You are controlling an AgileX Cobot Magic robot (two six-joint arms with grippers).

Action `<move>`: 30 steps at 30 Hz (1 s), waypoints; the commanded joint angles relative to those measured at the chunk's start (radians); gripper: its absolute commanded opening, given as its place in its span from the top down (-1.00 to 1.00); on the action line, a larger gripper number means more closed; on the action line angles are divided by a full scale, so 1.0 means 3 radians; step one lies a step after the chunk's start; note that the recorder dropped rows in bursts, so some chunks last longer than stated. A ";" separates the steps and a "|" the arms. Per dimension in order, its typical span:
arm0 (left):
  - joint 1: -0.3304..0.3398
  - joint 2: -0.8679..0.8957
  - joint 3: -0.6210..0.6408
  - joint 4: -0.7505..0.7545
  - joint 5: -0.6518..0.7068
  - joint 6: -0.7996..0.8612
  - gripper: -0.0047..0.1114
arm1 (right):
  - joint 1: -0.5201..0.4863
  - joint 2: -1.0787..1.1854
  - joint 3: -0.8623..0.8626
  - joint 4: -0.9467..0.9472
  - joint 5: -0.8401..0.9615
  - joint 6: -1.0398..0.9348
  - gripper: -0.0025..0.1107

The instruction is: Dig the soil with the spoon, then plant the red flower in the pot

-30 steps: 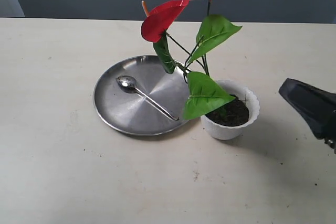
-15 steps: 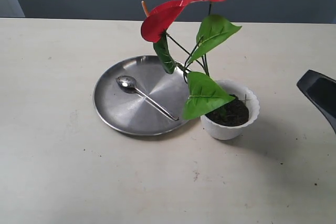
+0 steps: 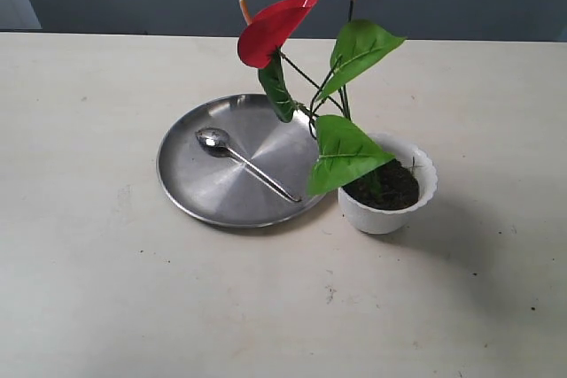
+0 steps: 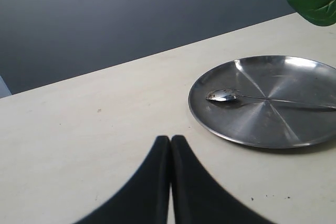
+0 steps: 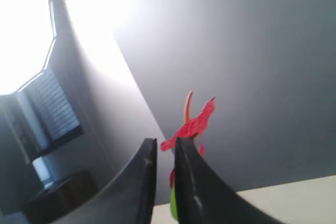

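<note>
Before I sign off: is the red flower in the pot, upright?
In and upright: the red artificial anthurium flower rises from dark soil inside the white scalloped plastic pot.

We recorded the plate (image 3: pixel 213 192) as brushed steel, semi-glossy, with radial streaks of reflected light. The spoon (image 3: pixel 244 161) looked like polished silver metal, its bowl mirror-bright. The pot (image 3: pixel 390 217) appeared to be white plastic, smooth, with a low sheen. The soil (image 3: pixel 390 188) was dark, crumbly and matt. The red flower (image 3: pixel 266 33) had glossy, plastic-looking red blooms; its green leaves were smoother and duller, with faint veins. The table (image 3: pixel 89 289) was an off-white matt surface, lightly speckled and scuffed. The left claw (image 4: pixel 170 145) was black with a smooth satin finish, apparently plastic; the right claw (image 5: pixel 163 148) looked the same, slightly shinier along its edges.
</note>
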 commanded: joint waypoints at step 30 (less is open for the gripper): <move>-0.0012 -0.0003 -0.0014 -0.0006 -0.0040 -0.0004 0.91 | -0.0417 -0.0087 0.0181 0.1441 -0.0636 -0.2064 0.72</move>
